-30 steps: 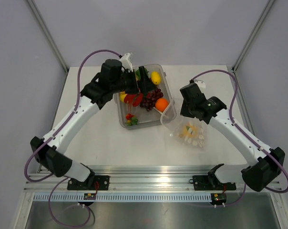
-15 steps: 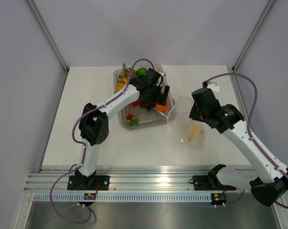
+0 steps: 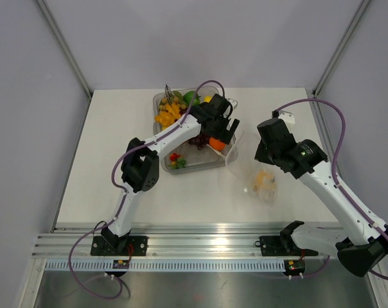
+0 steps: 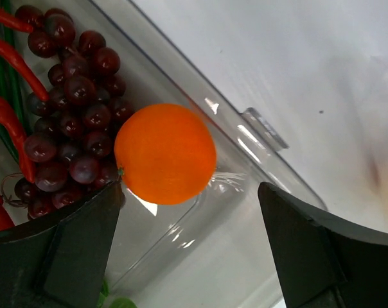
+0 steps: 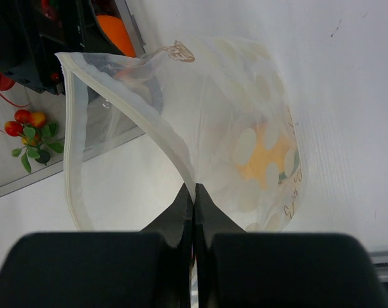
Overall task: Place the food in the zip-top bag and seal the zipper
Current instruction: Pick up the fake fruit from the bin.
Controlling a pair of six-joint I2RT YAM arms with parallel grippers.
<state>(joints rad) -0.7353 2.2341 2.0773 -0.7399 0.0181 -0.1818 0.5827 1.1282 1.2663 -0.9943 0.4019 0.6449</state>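
The orange lies in the near right corner of the clear tray, beside the purple grapes. My left gripper is open and empty just above the orange, with one finger on each side. In the top view the left gripper hangs over the orange. My right gripper is shut on the mouth strip of the dotted zip-top bag and holds the mouth open toward the tray. A yellow piece lies inside the bag. The right gripper is right of the tray.
The tray also holds yellow pieces, a green fruit, red peppers and a small red-and-green sprig. Frame posts stand at the back corners. A metal rail runs along the near edge.
My left arm has come down and shifted slightly right, over the orange. My right gripper has lifted the bag's mouth and shifted slightly right.
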